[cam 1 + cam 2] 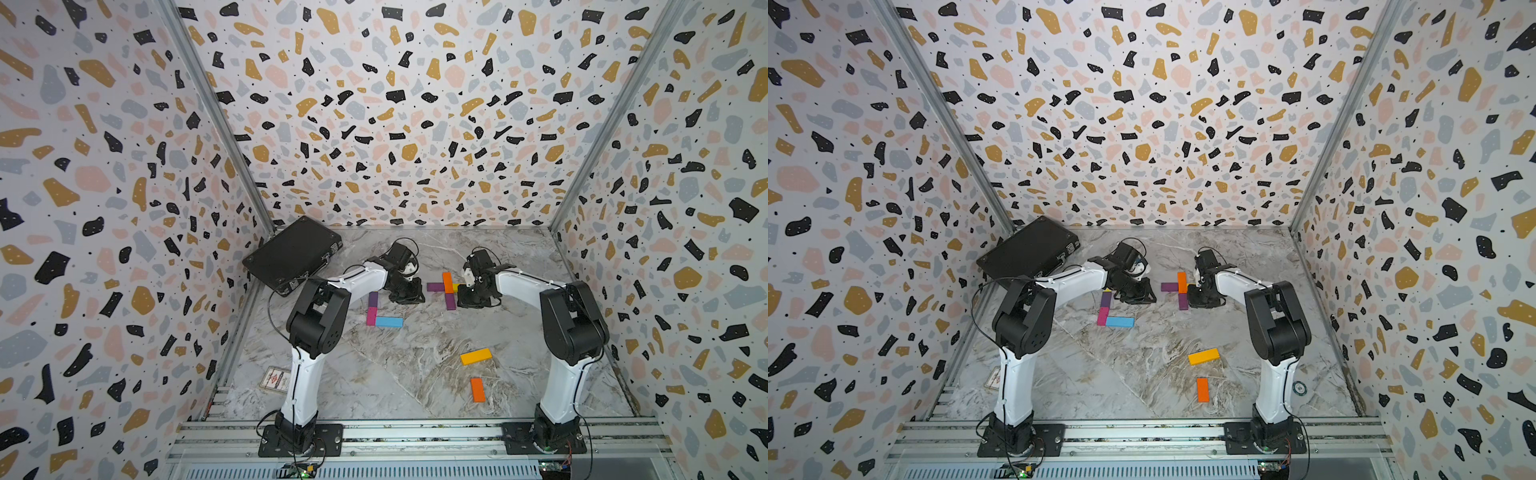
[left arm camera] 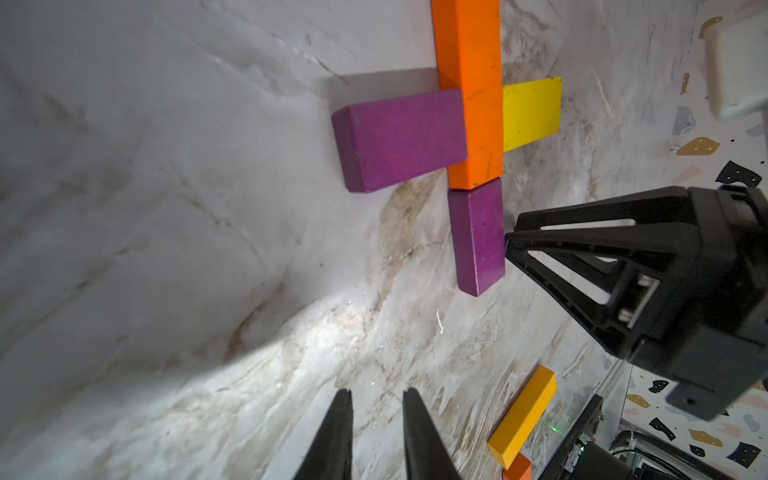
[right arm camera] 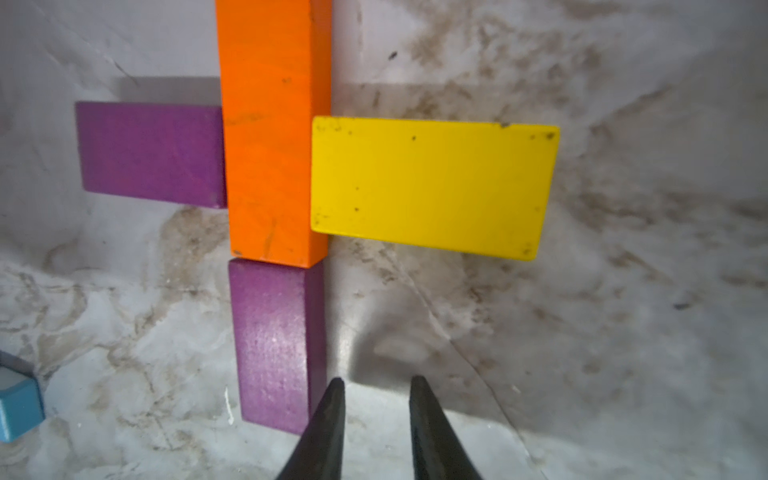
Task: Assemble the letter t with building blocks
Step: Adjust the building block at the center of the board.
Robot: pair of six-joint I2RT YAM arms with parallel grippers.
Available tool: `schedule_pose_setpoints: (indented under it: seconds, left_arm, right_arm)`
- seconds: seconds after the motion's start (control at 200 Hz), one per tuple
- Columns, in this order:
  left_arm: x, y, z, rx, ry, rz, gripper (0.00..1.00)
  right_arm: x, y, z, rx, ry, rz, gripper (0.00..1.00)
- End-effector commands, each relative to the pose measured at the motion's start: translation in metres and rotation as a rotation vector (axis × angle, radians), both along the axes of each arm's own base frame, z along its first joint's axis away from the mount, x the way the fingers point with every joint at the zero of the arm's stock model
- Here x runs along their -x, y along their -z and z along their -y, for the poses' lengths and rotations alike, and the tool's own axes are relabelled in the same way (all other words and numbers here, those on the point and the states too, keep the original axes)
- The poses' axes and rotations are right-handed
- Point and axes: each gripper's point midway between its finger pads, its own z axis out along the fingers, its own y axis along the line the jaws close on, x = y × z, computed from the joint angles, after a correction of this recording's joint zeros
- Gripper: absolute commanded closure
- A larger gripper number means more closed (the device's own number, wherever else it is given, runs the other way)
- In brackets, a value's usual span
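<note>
Nearest, an orange block [image 1: 477, 389] and an amber block [image 1: 476, 356] lie apart on the bench [image 1: 415, 374]. Farther in, a blue block [image 1: 389, 321], pink block [image 1: 371, 316] and lone purple block [image 1: 373, 299] cluster. Beyond, the orange stem [image 3: 270, 133] meets the purple foot [image 3: 276, 345] end to end, purple arm [image 3: 151, 153] and yellow arm [image 3: 432, 187] touching its sides. The left end effector [image 2: 376, 395] and right end effector [image 3: 376, 380] flank it, slightly parted, empty.
</note>
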Motion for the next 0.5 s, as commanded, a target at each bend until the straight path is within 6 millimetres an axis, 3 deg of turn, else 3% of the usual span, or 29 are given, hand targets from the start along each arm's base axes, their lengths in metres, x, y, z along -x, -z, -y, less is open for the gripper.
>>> schedule_pose_setpoints:
  seconds: [0.0, 0.496]
  left_arm:
    - [-0.007, -0.002, 0.017, 0.047, 0.005, 0.011, 0.77]
    - [-0.013, 0.002, 0.037, 0.069, 0.016, 0.007, 0.76]
  right_arm:
    - [0.003, -0.003, -0.002, -0.026, 0.000, -0.016, 0.71]
    - [0.007, -0.001, -0.004, -0.042, 0.007, -0.027, 0.71]
